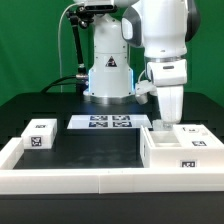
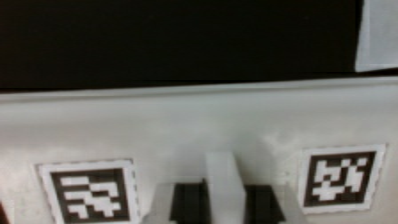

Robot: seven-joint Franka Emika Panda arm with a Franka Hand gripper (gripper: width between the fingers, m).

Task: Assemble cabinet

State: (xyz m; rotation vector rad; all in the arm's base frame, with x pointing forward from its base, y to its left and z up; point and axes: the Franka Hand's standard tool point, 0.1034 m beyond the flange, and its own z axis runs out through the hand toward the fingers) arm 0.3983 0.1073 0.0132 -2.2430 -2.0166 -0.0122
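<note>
The large white plastic cabinet body (image 1: 186, 150), with black-and-white square tags, sits on the black table (image 1: 90, 150) at the exterior view's right. The white arm's two-finger gripper (image 1: 163, 123) is down on it. In the blurred wrist view, its dark fingers (image 2: 183, 205) pinch an upright white wall of the cabinet body, with no gap showing. A small white tagged block (image 1: 40, 133) lies well apart at the exterior view's left, with the marker board (image 1: 100, 122) between them

look: cabinet (image 1: 178, 152), a large white plastic box body, blocky and plain
tags (image 1: 188, 163): black-and-white squares, two on the top face and one on the front face
pose: resting flat, its sides running square with the table (image 1: 100, 148) edges
place: on the black table, near corner at the exterior view's right
wrist view: white face close up and blurred, two tags side by side
</note>
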